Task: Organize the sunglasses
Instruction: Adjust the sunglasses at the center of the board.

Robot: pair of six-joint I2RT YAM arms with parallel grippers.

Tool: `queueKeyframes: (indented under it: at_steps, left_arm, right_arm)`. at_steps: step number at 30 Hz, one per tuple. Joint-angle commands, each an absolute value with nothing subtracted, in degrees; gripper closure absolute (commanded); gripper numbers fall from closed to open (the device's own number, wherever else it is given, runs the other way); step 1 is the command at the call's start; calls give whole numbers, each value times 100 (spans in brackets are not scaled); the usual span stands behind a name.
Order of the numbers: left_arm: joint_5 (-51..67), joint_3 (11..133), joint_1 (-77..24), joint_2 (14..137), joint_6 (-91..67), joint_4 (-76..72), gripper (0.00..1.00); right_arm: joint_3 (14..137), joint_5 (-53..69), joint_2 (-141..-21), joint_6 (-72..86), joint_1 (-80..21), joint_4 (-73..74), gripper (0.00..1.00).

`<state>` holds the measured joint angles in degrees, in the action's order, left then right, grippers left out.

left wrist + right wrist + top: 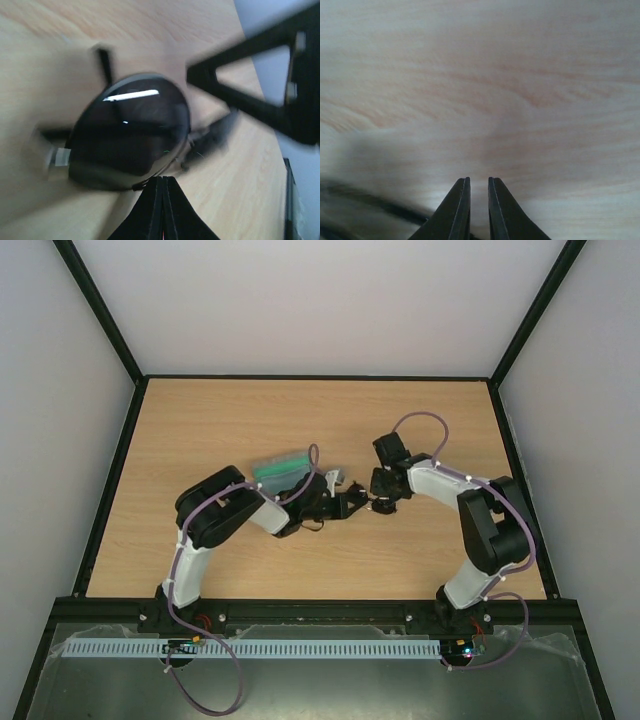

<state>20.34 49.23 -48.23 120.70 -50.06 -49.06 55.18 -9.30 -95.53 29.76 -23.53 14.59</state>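
Sunglasses (130, 132) sat just ahead of the left gripper (162, 179), which looked clenched on the lens rim. The right gripper (479, 180) was barely parted and empty above the table (530, 75). It needed a gentle pinch on a temple arm, without twisting the thin frame.

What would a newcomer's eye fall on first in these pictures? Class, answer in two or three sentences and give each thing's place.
One big round dark lens of the sunglasses fills the left wrist view, its rim pinched from below by the left gripper. From above, the right gripper meets it at the middle of the wooden table. A green-lined case lies just beyond, to the left.
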Motion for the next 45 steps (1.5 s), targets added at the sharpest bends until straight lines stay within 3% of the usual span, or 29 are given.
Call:
queueKeyframes:
  at_steps: [1, 8, 14, 24, 45]
  left_arm:
    - [1264, 4994, -4417, 12800, -4448, -2873, 98]
    - [1262, 5470, -4281, 12862, -4334, -2564, 98]
    - [1290, 4986, -4321, 12477, -4390, -2715, 98]
    - [1396, 5101, -4822, 12925, -4548, -2848, 98]
    - [1579, 5456, -5124, 13295, -4588, -2803, 98]
  right_arm:
    - [5036, -808, -9181, 2972, -2355, 1566, 88]
    - [4266, -557, -8290, 3075, -2355, 1513, 88]
    - [4170, -514, -7942, 3125, -2355, 1520, 88]
    - [3829, 170, -8053, 3374, -2355, 922, 88]
    - [4493, 757, -8681, 3467, -2388, 658, 89]
